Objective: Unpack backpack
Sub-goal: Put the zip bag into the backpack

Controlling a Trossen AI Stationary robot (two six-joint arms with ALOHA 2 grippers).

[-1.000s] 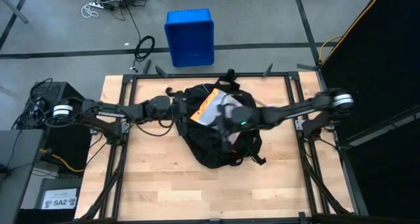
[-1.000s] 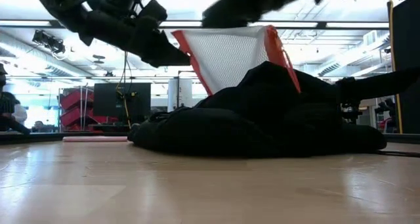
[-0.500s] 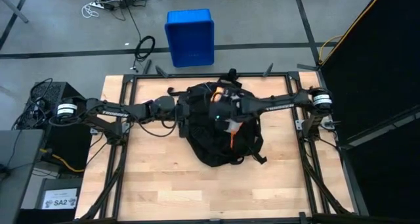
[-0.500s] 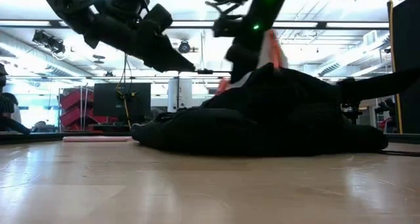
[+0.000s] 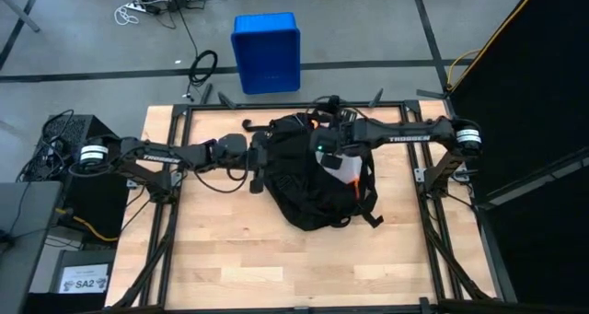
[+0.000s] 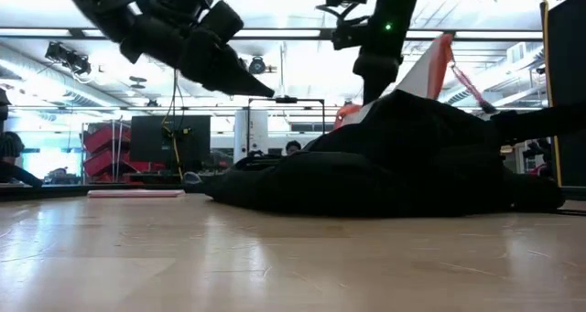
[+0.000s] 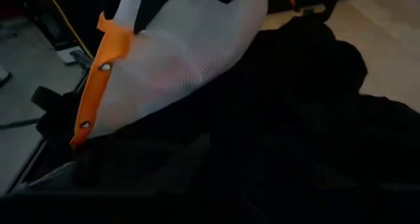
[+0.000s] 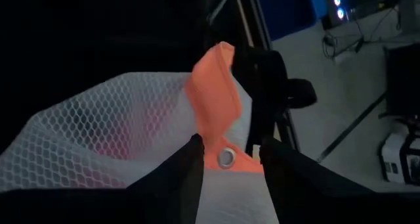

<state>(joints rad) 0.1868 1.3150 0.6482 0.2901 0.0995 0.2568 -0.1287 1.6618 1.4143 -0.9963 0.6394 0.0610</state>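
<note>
High view: backpack (image 5: 308,180) between both arms

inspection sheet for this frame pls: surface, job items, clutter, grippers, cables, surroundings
Surface: light wooden table top, mostly bare around the load.
Job's things: large black soft fabric backpack lying flat; white mesh bag with orange trim partly out of it.
Clutter: flat pink item on the table.
Grippers: right gripper part open at the mesh bag's orange trim; left gripper at the backpack's left edge, grip unclear.
Cables: loose black cable on the floor.
Surroundings: blue plastic crate on the floor beyond the table; people in the room behind.
</note>
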